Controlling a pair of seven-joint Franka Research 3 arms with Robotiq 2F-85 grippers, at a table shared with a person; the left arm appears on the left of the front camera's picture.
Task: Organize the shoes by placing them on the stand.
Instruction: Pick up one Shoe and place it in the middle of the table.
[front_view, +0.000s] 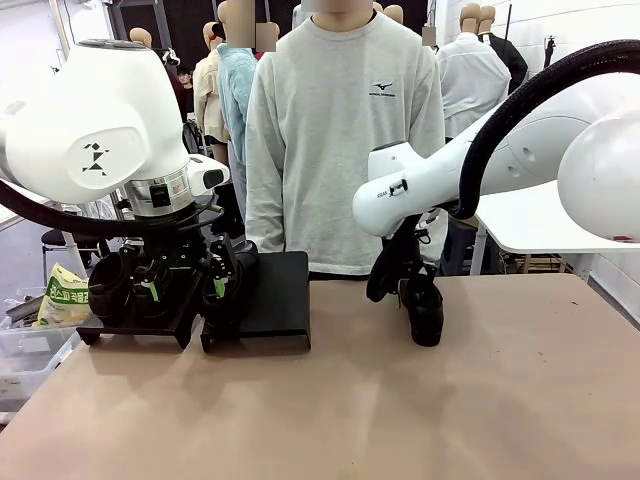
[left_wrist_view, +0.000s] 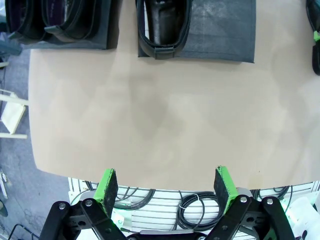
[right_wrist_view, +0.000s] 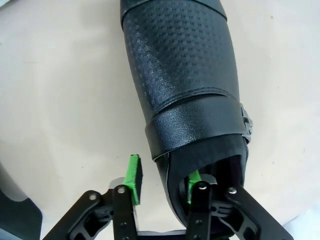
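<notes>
Our right pincer (right_wrist_view: 162, 182) straddles the rim of a shoe (right_wrist_view: 185, 85) near the counter's (front_view: 400, 420) far edge, not visibly clamped. Our left pincer (left_wrist_view: 167, 187) gapes wide over the bare near edge; the stand (front_view: 275, 295) is far-left.

Two stands (front_view: 140, 310) (front_view: 275, 295) are sitting side by side at the desk's (front_view: 330, 410) far left, shoes (left_wrist_view: 160, 27) lying on them. Another shoe (front_view: 424, 312) is standing on the desk to their right.

The tan bench (front_view: 330, 400) carried two black stands (front_view: 275, 295) side by side at its far left, and one black shoe (front_view: 424, 305) near the middle.
</notes>
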